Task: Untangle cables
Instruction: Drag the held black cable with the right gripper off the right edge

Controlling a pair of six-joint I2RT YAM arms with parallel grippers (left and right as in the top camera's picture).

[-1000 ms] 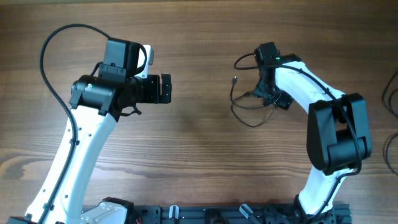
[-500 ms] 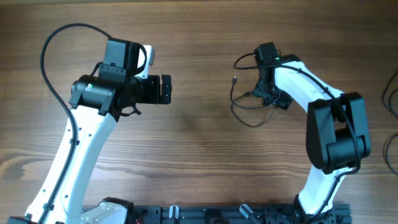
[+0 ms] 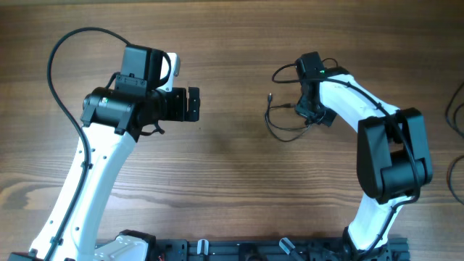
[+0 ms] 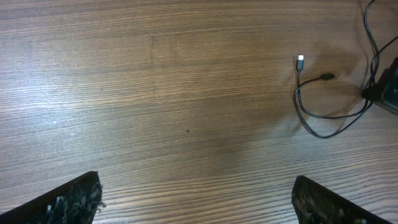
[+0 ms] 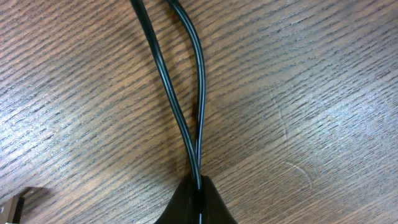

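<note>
Brown wood-grain table (image 3: 232, 174), nothing on it but the arms and the wire.

The cables (image 3: 279, 122) sit right of centre in the far half, just left of the right gripper (image 3: 307, 111). In the overhead view we see one thin black bundle. A flat loop stretches leftward from the pincer, so the long axis is roughly left-right. One strand turns off toward the far edge and ends in a small plug (image 3: 270, 95) pointing far. A second, shorter plug end (image 4: 328, 76) lies inside the loop, seen from the left wrist view.

Right pincer is clamped down on the cables. In the right wrist view, two strands (image 5: 177, 93) meet at the closed fingertips and spread apart as they run out over the table. They lie flat on the wood past the pinch point. We can't tell whether these are two wires or one doubled over.

Left gripper (image 3: 194, 104) is left of centre, well apart from the cables, pointing right toward them. Its jaws are spread wide and hold nothing.
</note>
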